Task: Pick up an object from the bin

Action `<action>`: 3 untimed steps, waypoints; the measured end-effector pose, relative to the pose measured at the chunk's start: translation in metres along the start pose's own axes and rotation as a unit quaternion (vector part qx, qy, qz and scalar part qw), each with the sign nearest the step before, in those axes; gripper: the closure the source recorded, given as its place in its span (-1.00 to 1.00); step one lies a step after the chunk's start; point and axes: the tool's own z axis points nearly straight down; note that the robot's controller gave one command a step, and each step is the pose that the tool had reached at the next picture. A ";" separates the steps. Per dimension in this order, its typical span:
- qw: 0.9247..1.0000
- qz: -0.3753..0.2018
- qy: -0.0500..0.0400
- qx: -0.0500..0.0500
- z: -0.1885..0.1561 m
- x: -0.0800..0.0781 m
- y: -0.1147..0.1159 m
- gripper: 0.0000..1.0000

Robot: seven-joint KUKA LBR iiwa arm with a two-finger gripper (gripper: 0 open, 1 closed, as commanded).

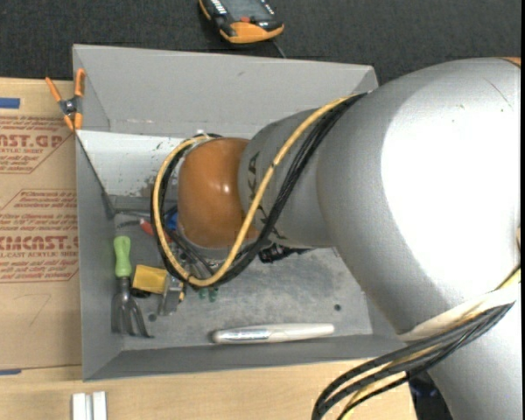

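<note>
I'm watching the gripper (182, 274) hanging low at the bin's (245, 86) left side, just beside a yellow block (149, 279) and a green-handled fork (122, 257). I can't tell whether it's parted or closed.

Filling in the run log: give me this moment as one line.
arm: inside bin | gripper: above yellow block, beside green-handled tool | pen: apart, along near wall | hold: cannot tell

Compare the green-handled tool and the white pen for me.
The green-handled tool lies by the left wall of the bin, running top-to-bottom; the white pen lies crosswise along the bottom wall. The tool ends in grey metal; the pen is plain, slimmer. Both lie flat.
</note>
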 end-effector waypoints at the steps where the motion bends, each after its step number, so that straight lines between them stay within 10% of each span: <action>1: 1.000 0.000 0.006 0.002 -0.022 0.004 -0.001 1.00; 3: 1.000 0.000 0.001 0.000 -0.065 0.001 0.001 1.00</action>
